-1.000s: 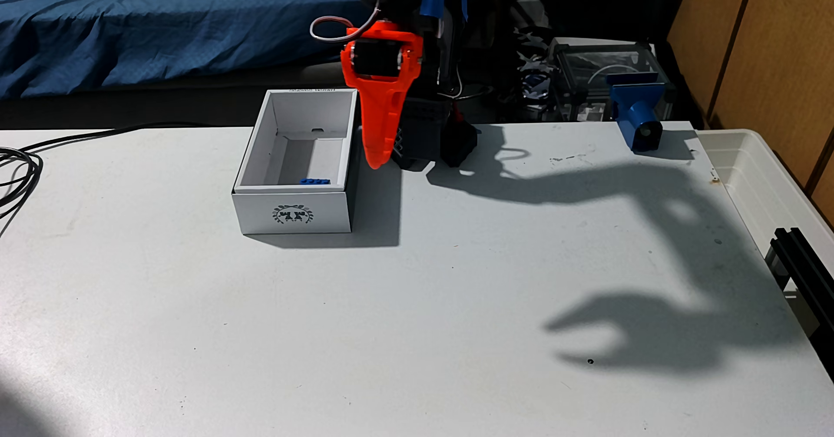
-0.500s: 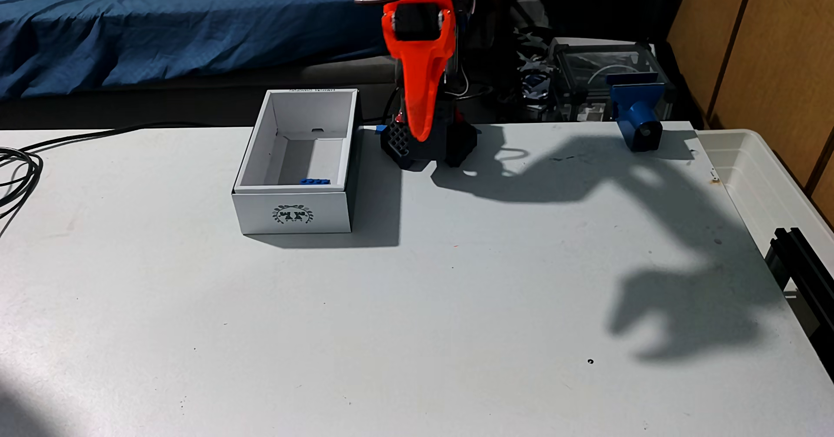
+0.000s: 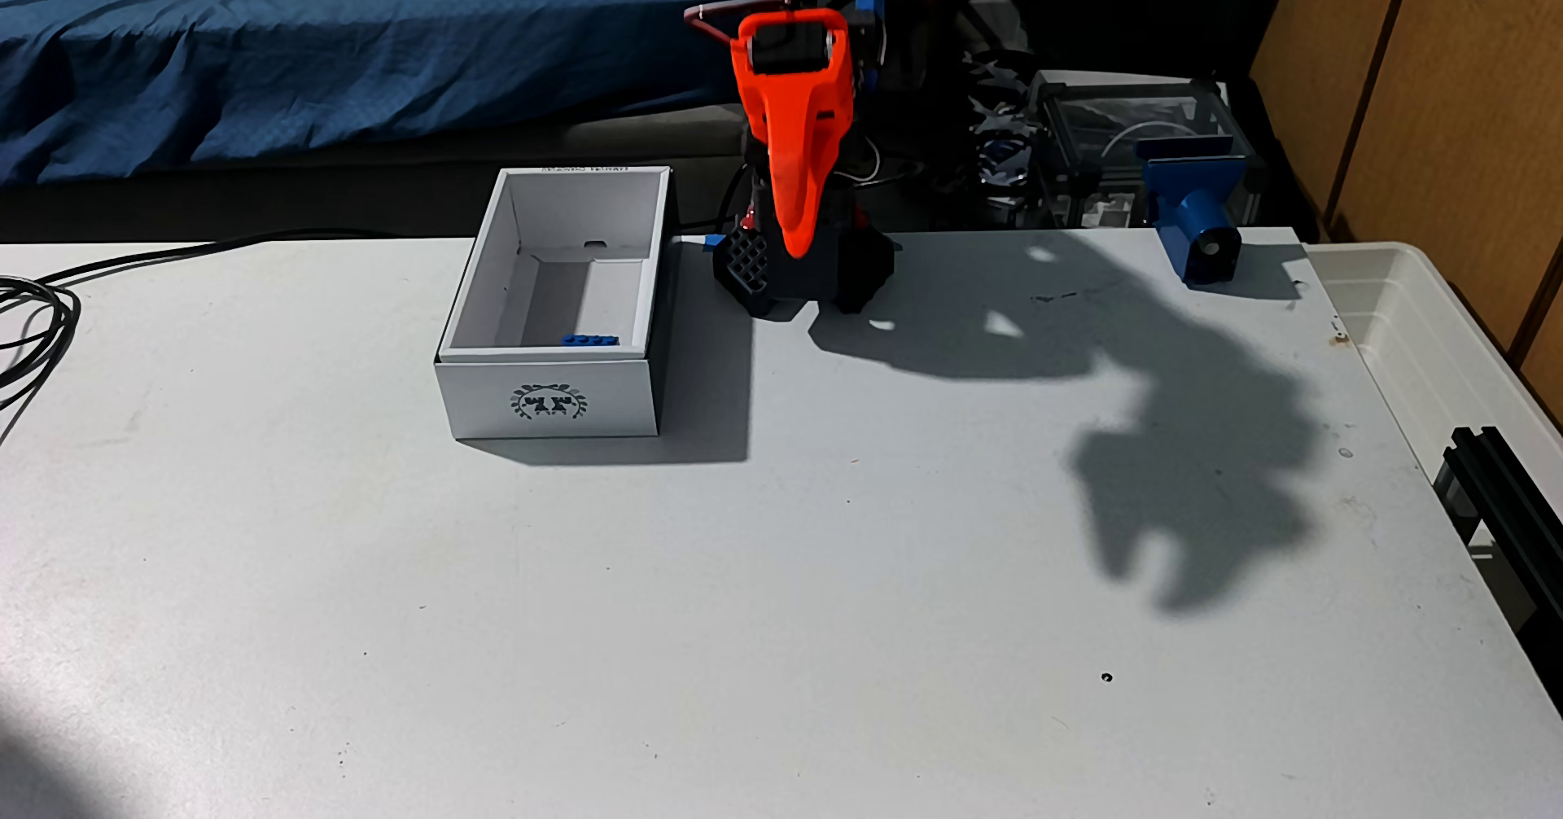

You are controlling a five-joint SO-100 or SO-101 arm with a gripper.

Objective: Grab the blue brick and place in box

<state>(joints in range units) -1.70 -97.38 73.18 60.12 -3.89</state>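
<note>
**Arm folded back over its base; brick lies in the box**

Since the earlier frames the arm has swung away from the box's right side and drawn up over its own base; its shadow on the table has pulled in toward the far right.

Fixed view. The gripper (image 3: 797,246) points outward, nearer level than down, orange finger (image 3: 793,185) facing the camera, its tip in front of the black base (image 3: 803,274). The second finger is hidden behind the orange one, so I cannot tell from the arm itself how far the jaws stand apart. The shadow (image 3: 1184,481) shows a notch at its lower end, which hints at a gap, but that is not conclusive. Nothing is seen between or against the fingers.

The blue brick (image 3: 590,340) rests on the floor of the box (image 3: 548,400), against the near wall, right of centre, studs up. The box sits on the white table (image 3: 761,616), just left of the base, emblem facing the camera.

Further out: a blue printed block (image 3: 1194,210) at the table's far right edge, a translucent bin (image 3: 1429,337) beside it, black cables (image 3: 34,312) at far left.
</note>
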